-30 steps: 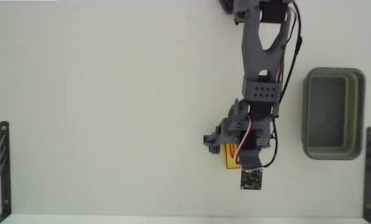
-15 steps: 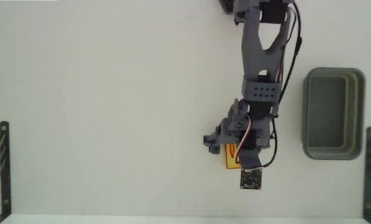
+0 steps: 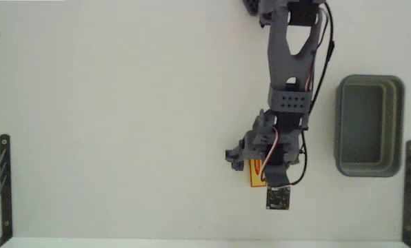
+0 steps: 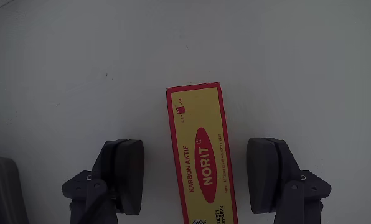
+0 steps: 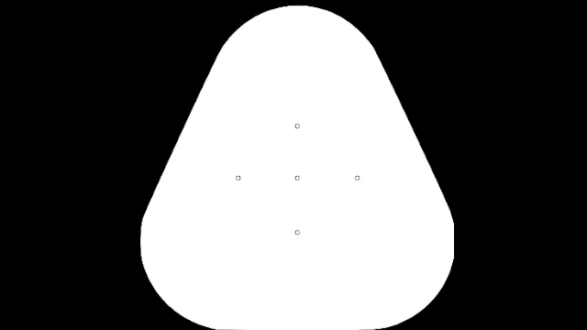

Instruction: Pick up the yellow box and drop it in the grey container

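Currently box point(image 4: 201, 158) reading "KARBON AKTIF NORIT" is lying flat on plain white counter point(image 4: 79, 56); jaws point(image 4: 201, 177) are sitting open, straddling it, not touching. Container point(image 3: 369, 126) well apart.

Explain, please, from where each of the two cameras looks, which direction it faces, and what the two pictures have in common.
Fixed view: sits above the table and looks straight down; it shows the whole arm reaching from the top edge, and the grey container to its right.
Wrist view: rides on the arm and looks down at the table between the two fingers of the open pincer.
Shared: both show the yellow box lying between the pincer fingers; in the fixed view the arm partly covers the box.
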Controlling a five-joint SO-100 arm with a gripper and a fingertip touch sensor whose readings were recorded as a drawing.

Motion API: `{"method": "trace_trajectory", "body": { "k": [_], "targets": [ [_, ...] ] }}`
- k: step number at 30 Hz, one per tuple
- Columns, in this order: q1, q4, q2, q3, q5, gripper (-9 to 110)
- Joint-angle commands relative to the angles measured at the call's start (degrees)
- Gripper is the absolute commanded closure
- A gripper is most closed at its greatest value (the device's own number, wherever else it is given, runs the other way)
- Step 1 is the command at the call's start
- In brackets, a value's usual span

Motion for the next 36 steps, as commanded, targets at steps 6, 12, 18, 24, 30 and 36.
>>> {"method": "trace_trajectory", "body": {
  "k": [6,12,18,24,30,36],
  "targets": [
    [0.6,-0.2,1.6,-0.1,0.1,-3],
    [0.6,-0.2,1.6,-0.1,0.1,-1],
    [0.6,-0.2,1.6,-0.1,0.1,0],
    [0.6,-0.2,1.6,-0.1,0.1,2],
    [0.6,-0.2,1.6,-0.1,0.1,3],
    [0.6,-0.2,1.6,-0.1,0.1,5]
  ]
}}
